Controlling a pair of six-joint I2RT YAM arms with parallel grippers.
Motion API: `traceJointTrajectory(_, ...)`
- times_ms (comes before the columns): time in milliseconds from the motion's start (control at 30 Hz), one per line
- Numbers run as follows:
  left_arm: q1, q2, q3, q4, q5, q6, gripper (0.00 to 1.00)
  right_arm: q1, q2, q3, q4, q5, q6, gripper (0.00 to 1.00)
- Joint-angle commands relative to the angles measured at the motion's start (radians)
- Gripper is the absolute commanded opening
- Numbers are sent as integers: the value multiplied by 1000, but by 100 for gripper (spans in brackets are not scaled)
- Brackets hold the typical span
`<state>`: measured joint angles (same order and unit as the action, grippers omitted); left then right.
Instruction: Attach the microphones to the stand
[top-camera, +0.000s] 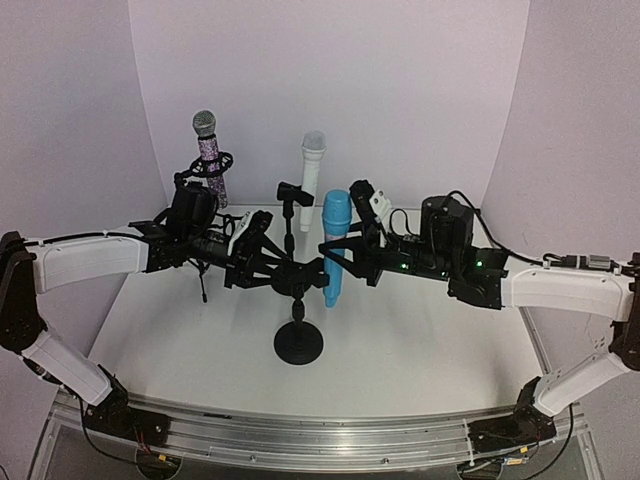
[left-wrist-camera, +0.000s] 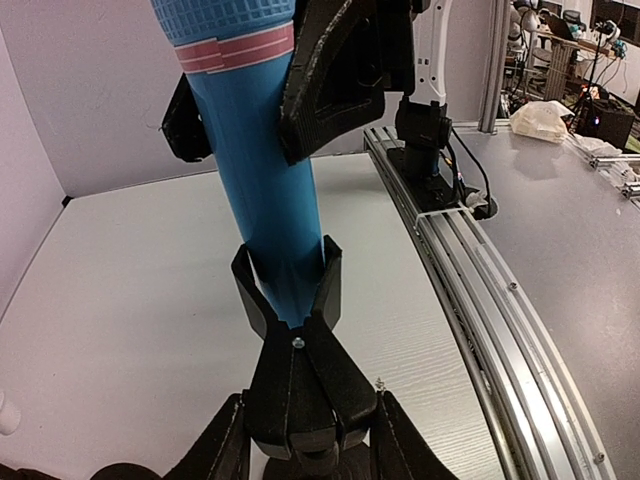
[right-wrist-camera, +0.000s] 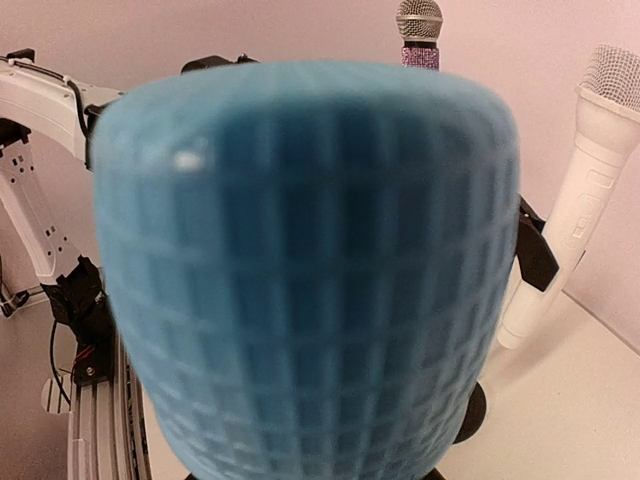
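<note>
1. The blue microphone (top-camera: 335, 248) is found upright at the right side of the stand (top-camera: 298, 343). Its lower body has entered between the two prongs of the black clip (left-wrist-camera: 290, 295), but it is not judged fully seated.
2. The right gripper (top-camera: 348, 252) is closed on the microphone's upper body, near the pink band, with one finger on each side.
3. The left gripper (left-wrist-camera: 310, 440) is closed narrowly on the clip's stem, bracing it from the left.
4. The purple microphone (top-camera: 210, 155) appears held in a clip on the left. The white microphone (top-camera: 312, 165) is seen behind the stand; it is also held in a clip.
5. It is recommended that the body be pressed squarely into the clip's open mouth, in line with the stem, so that both prongs are spread evenly. A sideways push is to be avoided, since the clip could be twisted on its joint.
6. The stem should be braced by the left gripper until the body is snapped in. The right gripper should be released only once the prongs are seen wrapped around the body.
7. Risk noted: if released early, the smooth body may slide down through the clip.
</note>
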<state>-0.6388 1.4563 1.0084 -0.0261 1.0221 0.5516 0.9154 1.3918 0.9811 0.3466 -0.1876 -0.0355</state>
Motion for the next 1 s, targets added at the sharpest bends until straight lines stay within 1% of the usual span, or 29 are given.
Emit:
traceJointTrajectory(0,-4,-5,15,18,23,2,0,7,32,-8,132,-29,28,0)
traceJointTrajectory(100,-4,-5,11,22,23,1,0,7,44,-11,155,-40,66,0)
traceJointTrajectory(267,-4,-1,9,22,25,-5,0,12,73,-10,184,-49,84,0)
traceJointTrajectory(467,-4,5,12,58,26,-9,0,24,115,10,200,-69,90,0)
traceJointTrajectory(833,-4,8,18,57,43,-18,0,29,131,16,203,-67,90,0)
traceJointTrajectory(867,-4,4,17,59,49,-30,2,29,126,10,203,-60,91,0)
traceJointTrajectory(900,-4,1,16,57,54,-34,11,29,118,4,203,-53,91,0)
traceJointTrajectory(933,-4,-2,14,53,58,-36,30,29,111,-2,202,-47,90,0)
traceJointTrajectory(967,-5,-7,11,50,62,-35,46,29,101,-7,201,-41,87,0)
